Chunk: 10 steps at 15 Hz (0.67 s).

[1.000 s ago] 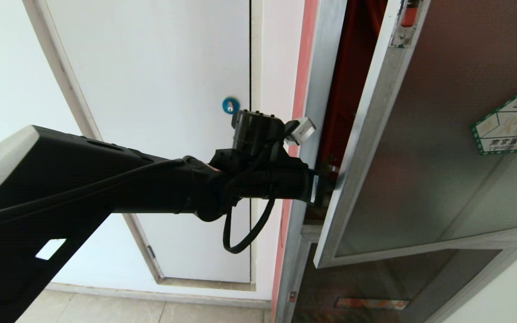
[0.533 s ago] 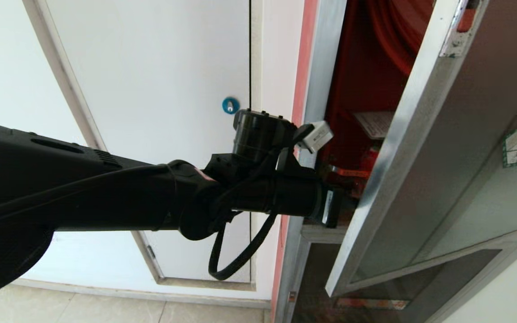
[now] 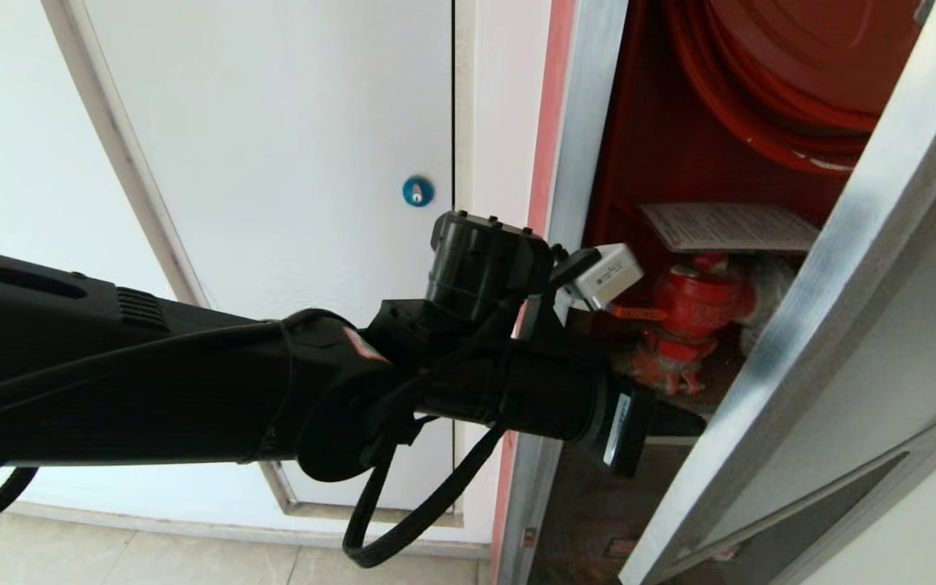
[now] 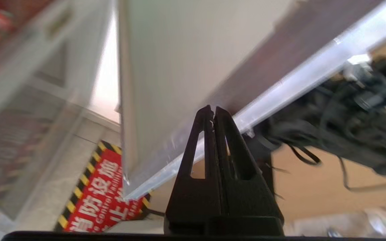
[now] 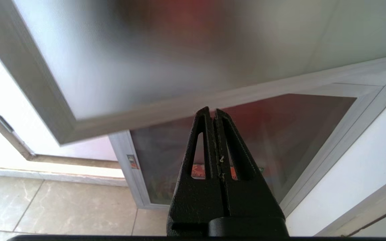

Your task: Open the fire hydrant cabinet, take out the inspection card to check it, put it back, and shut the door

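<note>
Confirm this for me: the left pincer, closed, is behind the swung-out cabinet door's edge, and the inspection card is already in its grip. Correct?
Not quite. The left pincer is closed and sits by the door edge, but it holds nothing. The head view shows the inspection card lying inside the fire hydrant cabinet, above the red valve.

Hose reel [image 3: 793, 73] cut off above the card [image 3: 732, 227]; valve [image 3: 691, 313] partly hidden behind the door [image 3: 825, 325].
</note>
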### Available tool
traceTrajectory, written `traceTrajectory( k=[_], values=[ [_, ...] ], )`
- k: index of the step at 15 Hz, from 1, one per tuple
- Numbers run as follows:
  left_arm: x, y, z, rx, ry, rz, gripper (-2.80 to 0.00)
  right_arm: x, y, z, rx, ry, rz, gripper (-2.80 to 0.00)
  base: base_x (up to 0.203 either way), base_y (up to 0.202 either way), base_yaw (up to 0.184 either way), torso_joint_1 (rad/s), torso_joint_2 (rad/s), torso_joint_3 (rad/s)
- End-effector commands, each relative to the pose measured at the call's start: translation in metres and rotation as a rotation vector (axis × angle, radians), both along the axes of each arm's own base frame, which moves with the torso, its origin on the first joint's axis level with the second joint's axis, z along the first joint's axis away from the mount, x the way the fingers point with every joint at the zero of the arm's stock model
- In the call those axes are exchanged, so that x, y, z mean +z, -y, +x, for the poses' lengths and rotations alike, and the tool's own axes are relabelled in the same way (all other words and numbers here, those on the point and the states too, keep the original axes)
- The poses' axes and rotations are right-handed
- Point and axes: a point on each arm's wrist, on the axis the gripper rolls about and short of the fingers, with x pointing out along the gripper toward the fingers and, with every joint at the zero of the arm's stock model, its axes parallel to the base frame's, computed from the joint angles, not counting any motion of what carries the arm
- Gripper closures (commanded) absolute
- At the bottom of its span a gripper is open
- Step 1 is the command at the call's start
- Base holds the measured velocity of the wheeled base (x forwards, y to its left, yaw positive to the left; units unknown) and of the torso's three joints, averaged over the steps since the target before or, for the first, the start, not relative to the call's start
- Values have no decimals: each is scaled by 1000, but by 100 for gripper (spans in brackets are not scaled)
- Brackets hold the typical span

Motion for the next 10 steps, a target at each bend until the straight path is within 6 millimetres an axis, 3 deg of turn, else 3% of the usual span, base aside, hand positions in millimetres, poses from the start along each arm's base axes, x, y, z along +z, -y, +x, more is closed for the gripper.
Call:
traceTrajectory(
  k=[1,10],
  values=[
    [5,-3,-11,-25,3,-8,0,0,0,0,0,2,0,0,0,0,0,0,0,0],
    [6,14,-50,-146,-3,-5,0,0,0,0,0,2,0,0,0,0,0,0,0,0]
  ],
)
